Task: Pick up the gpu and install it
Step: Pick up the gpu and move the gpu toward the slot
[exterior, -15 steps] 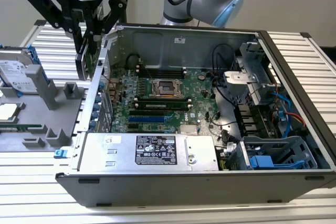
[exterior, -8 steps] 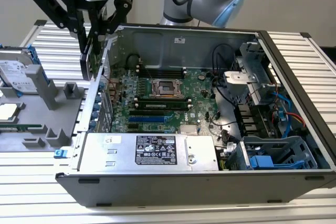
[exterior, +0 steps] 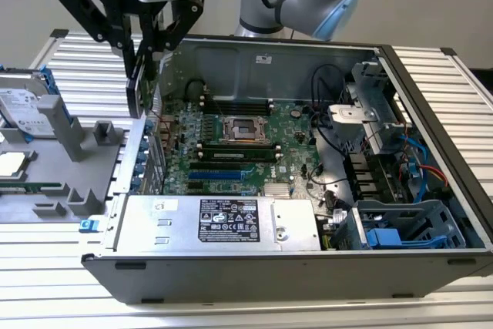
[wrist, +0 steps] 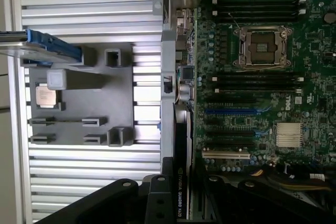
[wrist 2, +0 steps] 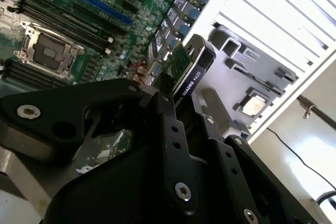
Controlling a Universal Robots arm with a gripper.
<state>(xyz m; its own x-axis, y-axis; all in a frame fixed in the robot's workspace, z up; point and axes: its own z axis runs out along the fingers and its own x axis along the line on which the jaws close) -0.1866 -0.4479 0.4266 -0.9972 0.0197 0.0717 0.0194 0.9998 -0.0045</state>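
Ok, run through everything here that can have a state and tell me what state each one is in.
claw: shut on the gpu.
gpu: held edge-on by the case wall at the exterior view's left, not yet in a slot.
computer case: lying on its side, open.
processor socket: looks empty.
blue slot: empty.
processor chip: lying in the grey fixture outside the case.

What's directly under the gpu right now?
In the first wrist view, the gpu, clamped edge-down in the gripper, hangs over the case wall and the adjoining edge of the motherboard. The strip directly beneath the card is covered by it.
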